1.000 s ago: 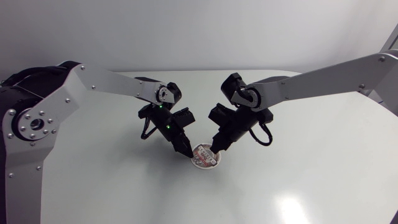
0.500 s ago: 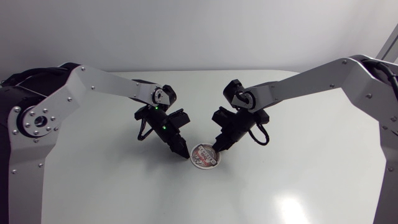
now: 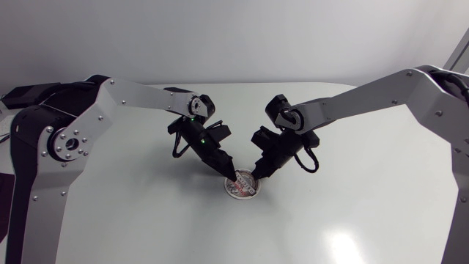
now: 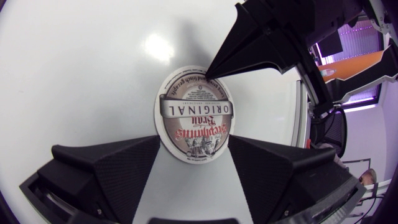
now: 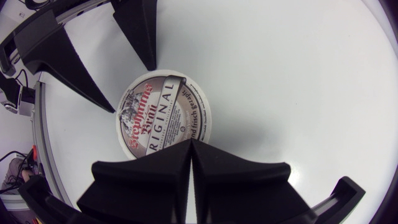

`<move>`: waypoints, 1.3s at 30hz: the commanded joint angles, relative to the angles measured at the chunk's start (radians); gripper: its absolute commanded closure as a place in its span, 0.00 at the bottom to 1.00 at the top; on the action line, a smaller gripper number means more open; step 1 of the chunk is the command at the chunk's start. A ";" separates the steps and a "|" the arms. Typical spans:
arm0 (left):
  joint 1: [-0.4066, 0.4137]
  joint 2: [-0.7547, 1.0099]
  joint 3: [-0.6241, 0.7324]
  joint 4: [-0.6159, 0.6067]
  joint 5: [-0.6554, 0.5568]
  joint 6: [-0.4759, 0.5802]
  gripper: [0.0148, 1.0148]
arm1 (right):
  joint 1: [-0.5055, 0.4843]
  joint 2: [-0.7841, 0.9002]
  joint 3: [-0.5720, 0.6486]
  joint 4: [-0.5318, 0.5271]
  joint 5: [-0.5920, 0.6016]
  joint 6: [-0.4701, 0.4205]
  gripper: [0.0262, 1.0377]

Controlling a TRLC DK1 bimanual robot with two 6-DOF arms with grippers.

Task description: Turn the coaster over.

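a: claws?
b: left claw (image 4: pixel 194 142) spread wide, coaster (image 4: pixel 196 109) flat on the table (image 3: pixel 352 213) between its fingers. right claw (image 5: pixel 190 146) pressed shut, empty, tip at the coaster's rim.
a: from overhead?
b: finger gaps hidden; only wrist views show them.

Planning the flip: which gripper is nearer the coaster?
Too close to call. Right gripper, shut, has its tip at the coaster rim; left gripper, open, straddles the opposite edge.

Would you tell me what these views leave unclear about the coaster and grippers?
- Underside of the round printed cardboard coaster: hidden everywhere, flat on the white table.
- Whether the shut right gripper touches the coaster's rim: its own tip covers the contact, right wrist view.
- Whether the open left gripper touches the coaster: too small in head view, unclear in left wrist view.
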 commanded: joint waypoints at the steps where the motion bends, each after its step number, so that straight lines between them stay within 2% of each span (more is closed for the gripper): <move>1: -0.010 0.108 -0.027 0.006 -0.062 -0.034 0.17 | 0.001 0.028 -0.061 -0.020 0.014 -0.023 0.98; 6: 0.009 0.111 -0.011 -0.029 -0.095 -0.049 0.17 | -0.001 0.019 -0.067 -0.026 0.014 -0.028 0.98; 11: -0.024 0.140 -0.002 -0.069 -0.101 -0.054 0.17 | 0.002 0.011 -0.084 -0.020 0.011 -0.031 0.98; 13: -0.026 0.151 0.016 -0.081 -0.087 -0.058 0.21 | 0.002 0.011 -0.085 -0.017 0.011 -0.031 0.98; 23: -0.015 0.179 0.036 -0.129 0.007 -0.009 0.21 | -0.001 -0.060 -0.096 -0.021 -0.026 -0.034 0.98; 32: -0.006 0.200 0.044 -0.132 0.007 -0.008 0.21 | -0.024 -0.175 -0.153 -0.035 -0.053 -0.049 0.98; 39: -0.001 0.203 0.042 -0.129 0.004 -0.008 0.21 | -0.010 -0.185 -0.208 -0.020 -0.053 -0.057 0.98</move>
